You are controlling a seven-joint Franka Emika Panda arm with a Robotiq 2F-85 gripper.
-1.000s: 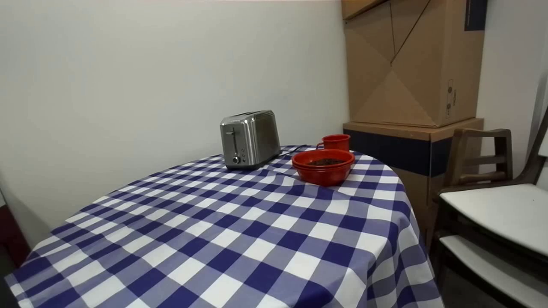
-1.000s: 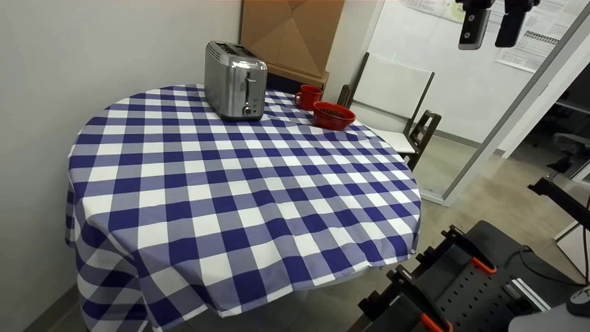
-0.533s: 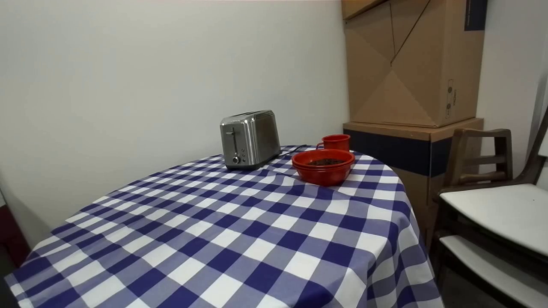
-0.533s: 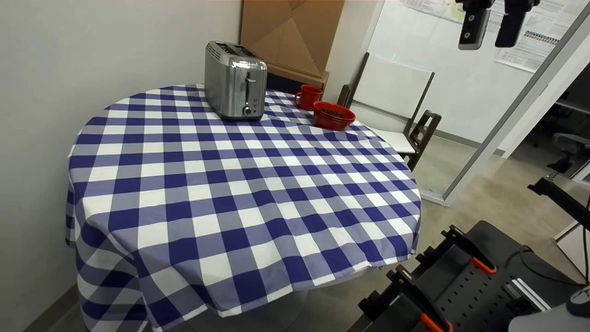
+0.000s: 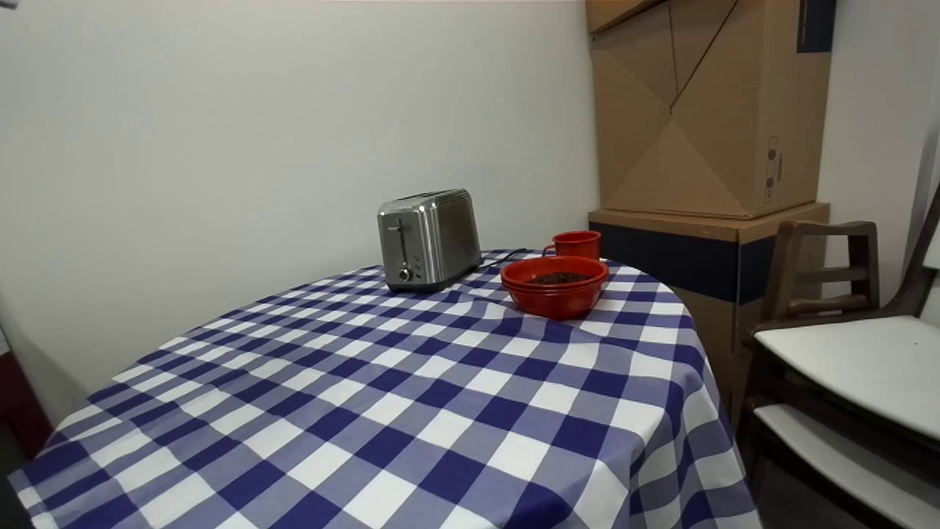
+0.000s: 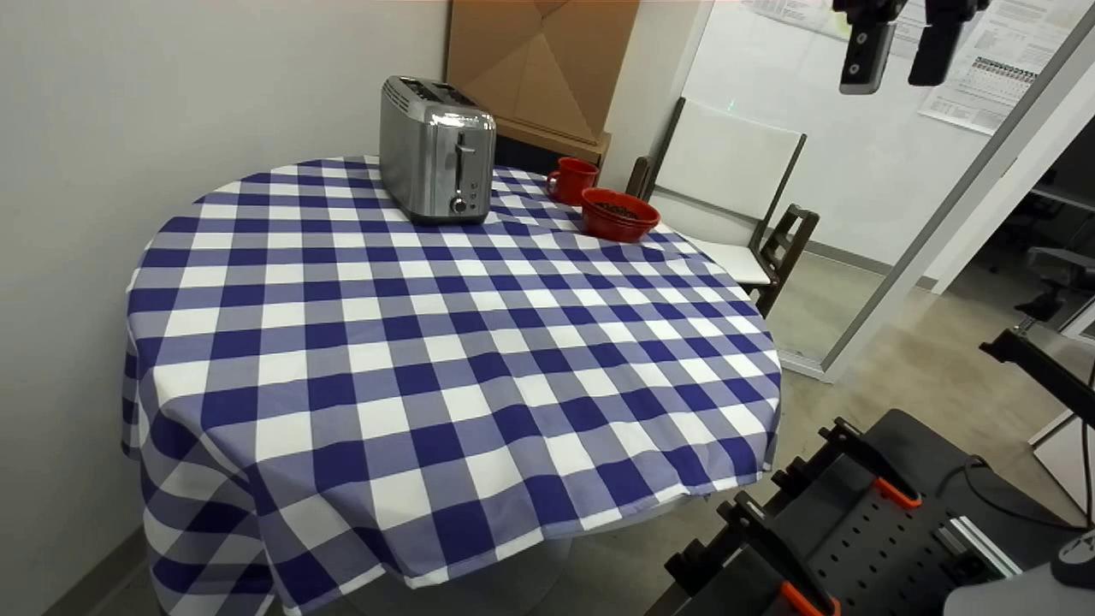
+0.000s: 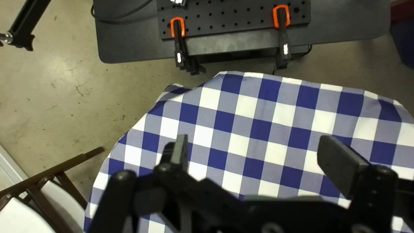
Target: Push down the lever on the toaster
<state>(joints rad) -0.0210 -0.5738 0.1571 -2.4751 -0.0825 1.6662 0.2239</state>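
1. Gripper (image 6: 894,83), parted, empty, hangs at two o'clock in an exterior view.
2. Toaster (image 6: 415,162) stands at twelve o'clock on the cloth (image 6: 462,359), lever (image 6: 464,150) raised.
3. Closing, then pressing squarely toward six, likely serves best.

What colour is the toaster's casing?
Silver, with a metallic sheen; the toaster shows best in an exterior view.

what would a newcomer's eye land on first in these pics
Probably the blue-and-white checked tablecloth, which takes up much of every view, then the silver toaster standing on it. The red mug and stacked red bowls would pop out to the right of the toaster in both exterior views. The open gripper may also draw notice, hanging in the air at the top right of an exterior view.
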